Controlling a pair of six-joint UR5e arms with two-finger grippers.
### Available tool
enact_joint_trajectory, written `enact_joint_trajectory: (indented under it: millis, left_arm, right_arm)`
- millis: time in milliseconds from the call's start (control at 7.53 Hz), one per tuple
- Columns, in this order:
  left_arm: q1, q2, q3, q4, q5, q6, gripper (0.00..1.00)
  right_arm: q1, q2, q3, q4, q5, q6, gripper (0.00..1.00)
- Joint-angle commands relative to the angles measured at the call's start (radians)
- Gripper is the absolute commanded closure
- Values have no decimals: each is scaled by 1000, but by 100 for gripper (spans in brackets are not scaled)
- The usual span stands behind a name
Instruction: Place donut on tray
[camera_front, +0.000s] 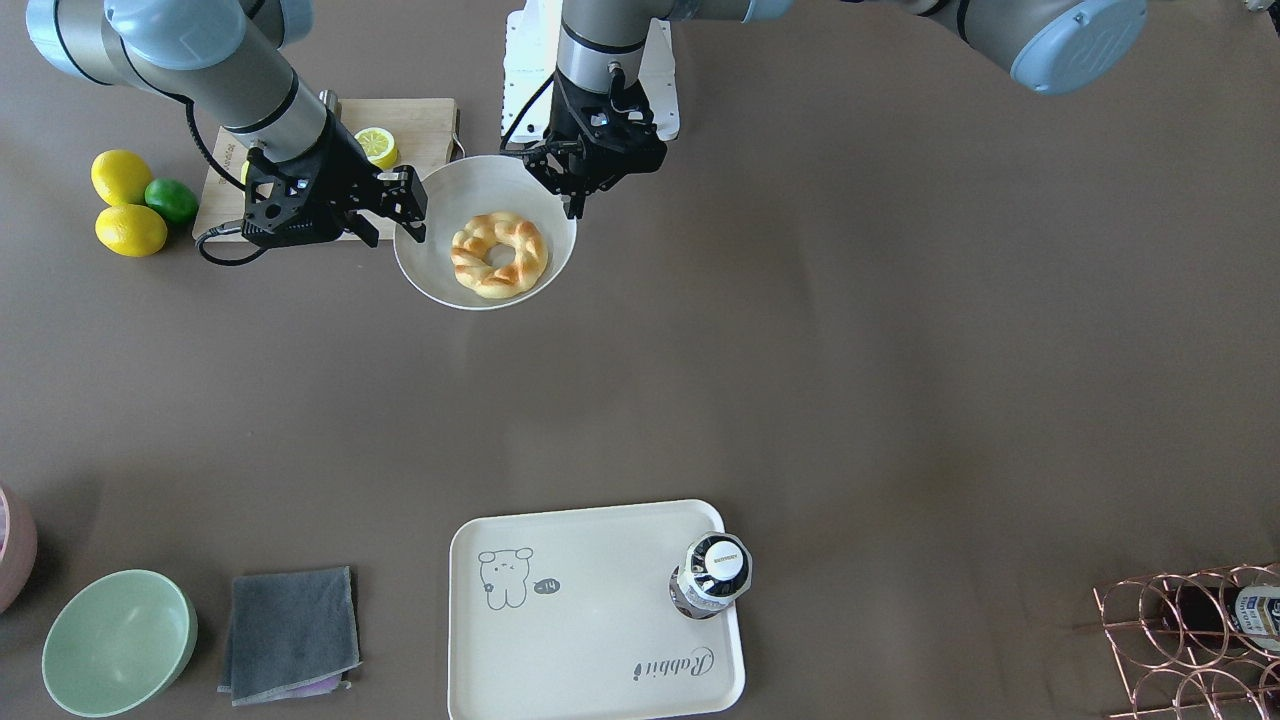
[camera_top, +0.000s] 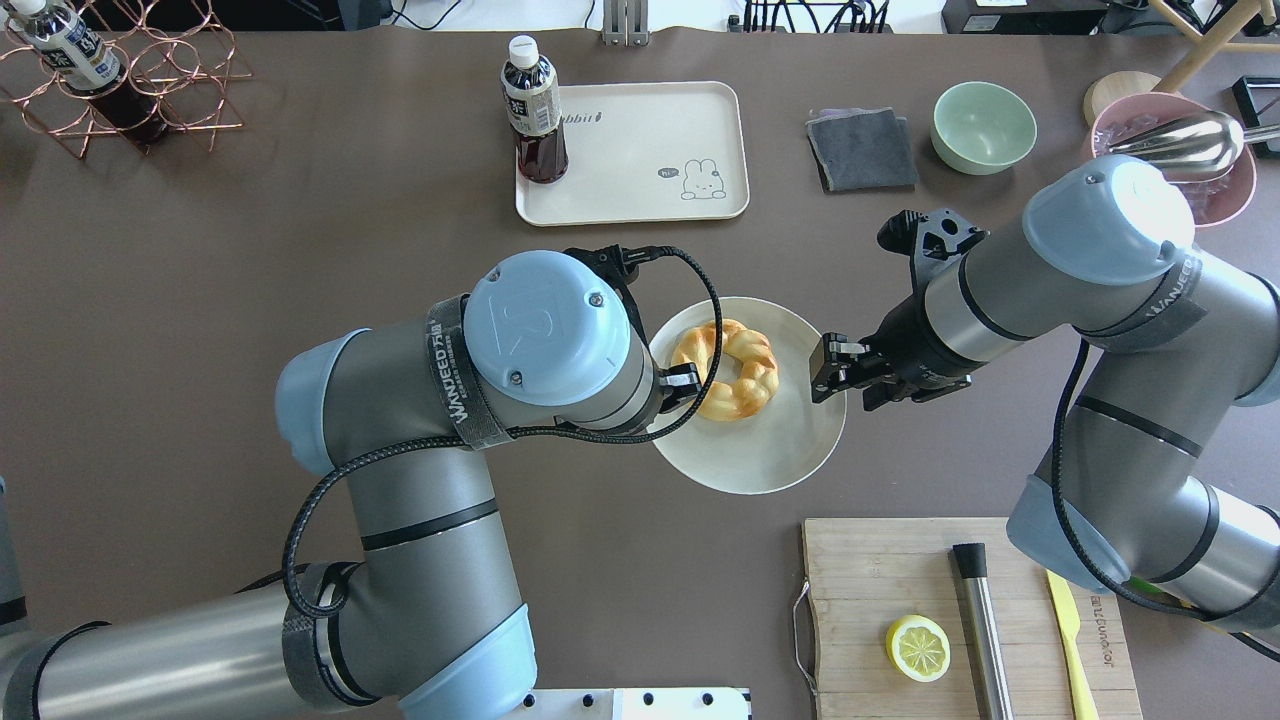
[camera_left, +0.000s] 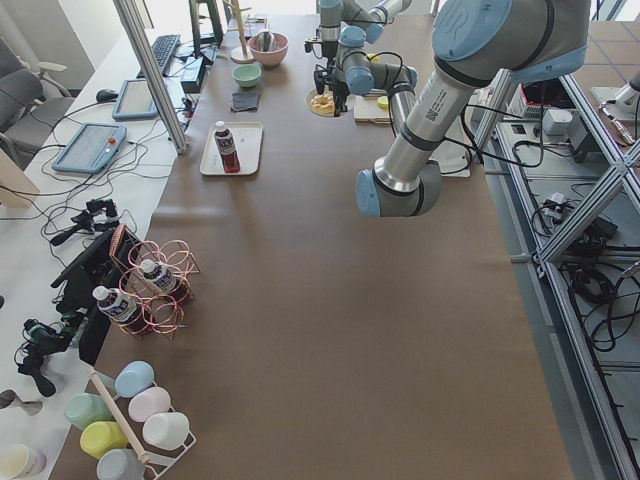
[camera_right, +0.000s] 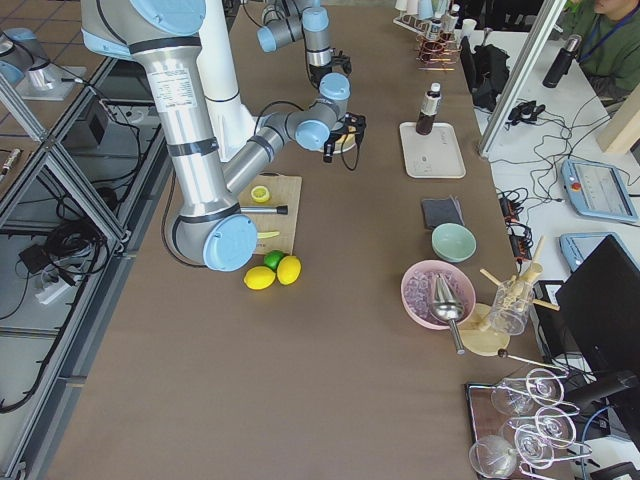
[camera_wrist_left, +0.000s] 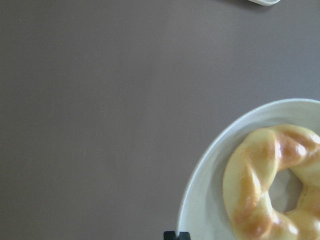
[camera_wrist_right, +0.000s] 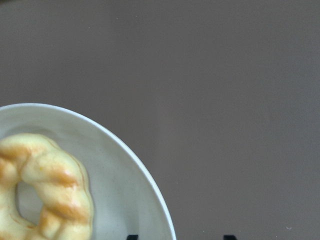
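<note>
The golden-brown twisted donut (camera_front: 498, 255) (camera_top: 725, 368) lies in a round white bowl (camera_front: 430, 270) (camera_top: 760, 450) at mid-table. My left gripper (camera_front: 575, 208) (camera_top: 688, 382) (camera_wrist_left: 176, 235) is at the bowl's rim on my left, its fingertips closed together on the rim. My right gripper (camera_front: 412, 208) (camera_top: 828, 368) (camera_wrist_right: 180, 236) is open and straddles the opposite rim. The wrist views show the donut (camera_wrist_left: 265, 185) (camera_wrist_right: 45, 185) close by. The cream rabbit tray (camera_front: 590, 620) (camera_top: 640, 150) lies at the far side, well apart from the bowl.
A dark drink bottle (camera_front: 712, 577) (camera_top: 535, 110) stands on the tray's corner. A cutting board (camera_top: 900, 580) with a lemon half (camera_top: 918, 647) lies near my right arm. A grey cloth (camera_front: 290, 632), a green bowl (camera_front: 118, 640) and a copper wire rack (camera_front: 1190, 640) sit along the far edge.
</note>
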Motion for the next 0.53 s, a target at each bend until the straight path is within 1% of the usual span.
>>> enact_joint_trajectory:
  millis: [0, 133, 399]
  left_arm:
    - [0, 4, 0, 0, 2, 1, 100]
    - [1, 4, -1, 0, 2, 1, 100]
    - [1, 3, -3, 0, 2, 1, 100]
  right_arm:
    - [-1, 0, 3, -5, -2, 0, 52]
    - [-2, 0, 3, -5, -3, 2, 72]
    - [-9, -1, 2, -5, -5, 2, 73]
